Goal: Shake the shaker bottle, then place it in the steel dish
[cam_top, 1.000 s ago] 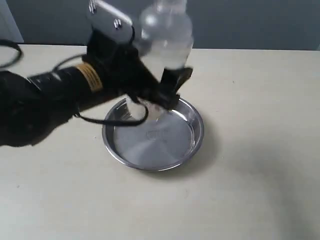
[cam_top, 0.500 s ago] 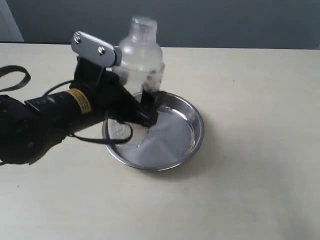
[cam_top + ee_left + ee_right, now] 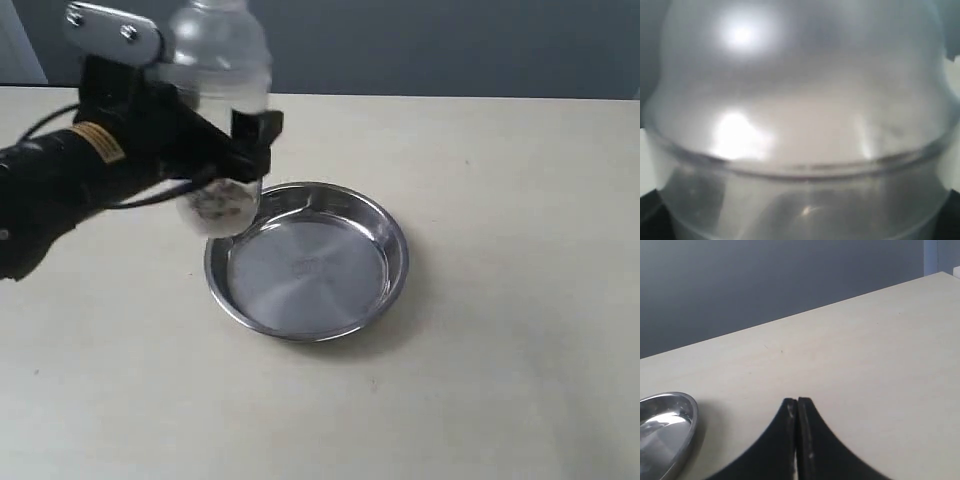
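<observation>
My left gripper (image 3: 225,150) is shut on the shaker bottle (image 3: 215,70), a clear frosted bottle held upright in the air left of the steel dish (image 3: 385,290). Brown bits show through its lower wall (image 3: 222,202). In the left wrist view the shaker bottle (image 3: 800,100) fills most of the picture, and the fingers show at the lower corners. The steel dish is shallow, round and shiny, and nothing lies in it. My right gripper (image 3: 797,402) is shut with nothing in it, over bare table, with the steel dish (image 3: 682,415) at the picture's edge.
The pale tabletop (image 3: 520,250) stretches around the dish, with a dark wall behind its far edge. The black left arm (image 3: 50,190) and its cable reach in from the left side.
The left arm has swung the bottle from above the dish down toward it, then up and to the left. The dish has not moved.
</observation>
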